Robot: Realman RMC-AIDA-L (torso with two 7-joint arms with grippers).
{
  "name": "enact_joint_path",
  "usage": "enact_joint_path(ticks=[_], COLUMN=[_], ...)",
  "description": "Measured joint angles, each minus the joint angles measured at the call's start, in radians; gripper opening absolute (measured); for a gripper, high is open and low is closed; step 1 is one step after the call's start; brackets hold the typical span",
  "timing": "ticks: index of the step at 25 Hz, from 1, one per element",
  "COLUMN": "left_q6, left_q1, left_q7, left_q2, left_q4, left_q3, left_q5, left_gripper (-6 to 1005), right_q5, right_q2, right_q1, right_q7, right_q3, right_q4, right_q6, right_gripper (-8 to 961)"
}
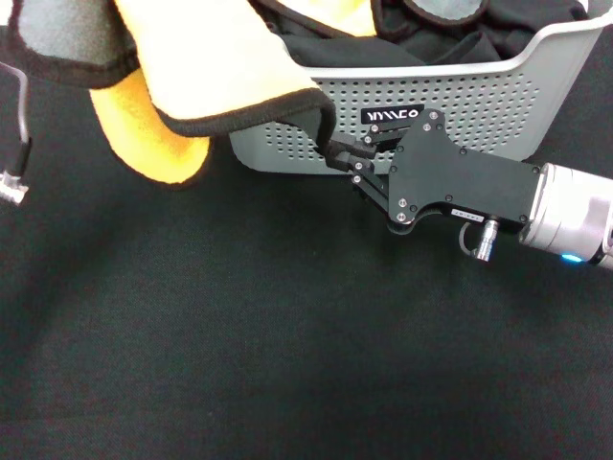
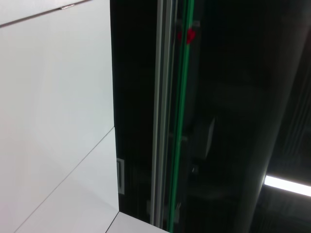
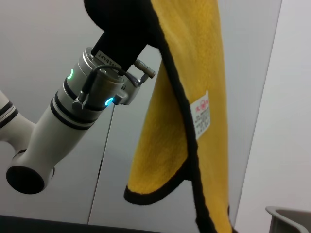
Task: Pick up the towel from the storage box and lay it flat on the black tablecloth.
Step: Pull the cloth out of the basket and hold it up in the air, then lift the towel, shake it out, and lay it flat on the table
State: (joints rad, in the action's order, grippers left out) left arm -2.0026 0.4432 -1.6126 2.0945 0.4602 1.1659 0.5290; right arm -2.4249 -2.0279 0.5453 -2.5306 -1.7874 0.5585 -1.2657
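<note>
The towel [image 1: 220, 57] hangs in the air at the upper left, yellow side out, with a grey patch and black edging. In the right wrist view the towel [image 3: 189, 73] drapes down from my left gripper [image 3: 141, 19], which holds its top; the fingers are hidden by the cloth. My right gripper [image 1: 335, 155] reaches in from the right and is closing on the towel's lower corner edging, just in front of the storage box [image 1: 479, 105]. The black tablecloth [image 1: 287, 335] covers the whole surface below. The left wrist view shows only a wall and a dark frame.
The storage box stands at the back right with a black label [image 1: 391, 116] and dark fabric [image 1: 441, 38] inside it. A cable and connector [image 1: 14, 172] of the left arm hang at the left edge. The box's rim [image 3: 289, 216] shows in the right wrist view.
</note>
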Motion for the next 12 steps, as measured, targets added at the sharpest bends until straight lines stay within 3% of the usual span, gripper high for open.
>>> enact_joint_path(ticks=[4, 9, 12], left_q6=[0.001, 0.003, 0.006], left_q1=[0.0, -0.01, -0.019], left_q7=[0.007, 0.043, 0.094], left_q2=[-0.001, -0.003, -0.01], left_q4=[-0.009, -0.043, -0.128], left_q3=[0.0, -0.008, -0.009], left_q5=[0.0, 0.001, 0.008], left_gripper=[9, 9, 9], right_q5=[-0.004, -0.005, -0.005], right_q2=[0.0, 0.0, 0.005], right_q1=[0.0, -0.004, -0.01], right_q7=[-0.003, 0.006, 0.017], right_q3=[0.0, 0.01, 0.023], right_q4=[0.0, 0.011, 0.05], right_q6=[0.0, -0.007, -0.022], right_gripper=[15, 12, 10])
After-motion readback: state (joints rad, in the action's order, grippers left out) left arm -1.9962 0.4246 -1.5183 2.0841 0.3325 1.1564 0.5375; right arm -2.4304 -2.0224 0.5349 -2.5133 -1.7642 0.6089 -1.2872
